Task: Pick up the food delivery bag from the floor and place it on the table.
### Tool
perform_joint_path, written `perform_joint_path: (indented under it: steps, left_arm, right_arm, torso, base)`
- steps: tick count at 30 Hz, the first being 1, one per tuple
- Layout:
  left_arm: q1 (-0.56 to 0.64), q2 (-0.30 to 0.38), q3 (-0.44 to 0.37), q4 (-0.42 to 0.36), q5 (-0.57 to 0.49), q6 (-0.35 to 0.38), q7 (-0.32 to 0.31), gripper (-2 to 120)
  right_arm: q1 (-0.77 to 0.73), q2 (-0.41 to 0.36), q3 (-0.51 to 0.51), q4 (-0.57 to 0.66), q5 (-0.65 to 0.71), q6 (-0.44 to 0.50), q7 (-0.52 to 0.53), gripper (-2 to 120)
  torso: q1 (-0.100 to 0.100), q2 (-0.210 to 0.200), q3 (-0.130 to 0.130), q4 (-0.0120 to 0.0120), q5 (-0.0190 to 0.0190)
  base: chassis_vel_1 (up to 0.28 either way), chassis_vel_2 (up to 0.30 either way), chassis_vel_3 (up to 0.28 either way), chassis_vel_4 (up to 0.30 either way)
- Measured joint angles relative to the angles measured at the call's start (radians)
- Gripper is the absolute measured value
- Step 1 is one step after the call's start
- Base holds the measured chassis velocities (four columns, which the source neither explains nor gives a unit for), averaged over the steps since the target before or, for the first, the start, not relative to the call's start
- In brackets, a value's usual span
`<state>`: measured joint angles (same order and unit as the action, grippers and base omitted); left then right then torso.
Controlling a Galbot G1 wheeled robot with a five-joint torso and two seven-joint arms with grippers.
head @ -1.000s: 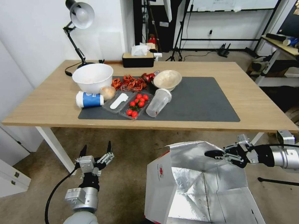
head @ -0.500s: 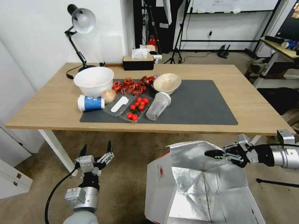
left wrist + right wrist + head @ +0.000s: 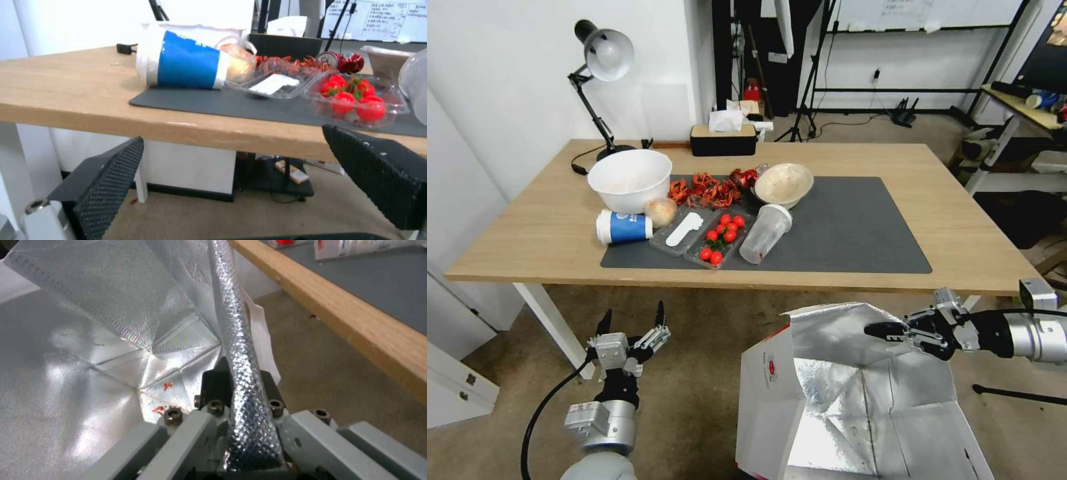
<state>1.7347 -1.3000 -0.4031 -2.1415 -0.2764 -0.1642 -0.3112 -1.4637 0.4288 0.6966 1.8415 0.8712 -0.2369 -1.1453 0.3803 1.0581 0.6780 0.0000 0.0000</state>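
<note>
From the head, the right claw is clenched on the foil rim of the bag, which sits below the counter edge, over the floor; the left claw waits released. The left wrist looks past spread fingers at the counter edge. The right wrist has foil pinched between its jaws.

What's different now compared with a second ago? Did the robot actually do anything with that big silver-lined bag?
Only the camera's view shifted: the table and all on it sit lower and a little farther off in the head view, so the robot itself moved, not the things. The right gripper stays shut on the foil rim of the food delivery bag, in the same spot. The left gripper still hangs open, empty, below the table's edge.
</note>
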Motion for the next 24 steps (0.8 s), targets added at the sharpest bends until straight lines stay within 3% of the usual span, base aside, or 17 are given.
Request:
perform_joint_path:
  steps: [15, 24]
  left_arm:
    - [0.002, 0.000, 0.000, -0.001, -0.007, 0.000, -0.008, 100]
    - [0.006, 0.004, -0.001, -0.003, -0.020, -0.001, 0.000, 100]
  right_arm:
    - [-0.004, 0.009, -0.002, 0.002, -0.005, 0.000, 0.001, 0]
    - [-0.003, 0.013, -0.003, 0.001, -0.006, 0.000, 0.000, 0]
  torso:
    - [0.035, 0.079, 0.044, 0.0000, 0.0000]
    - [0.041, 0.091, 0.050, 0.0000, 0.0000]
  base:
    - [0.000, 0.000, 0.000, 0.000]
    - [0.000, 0.000, 0.000, 0.000]
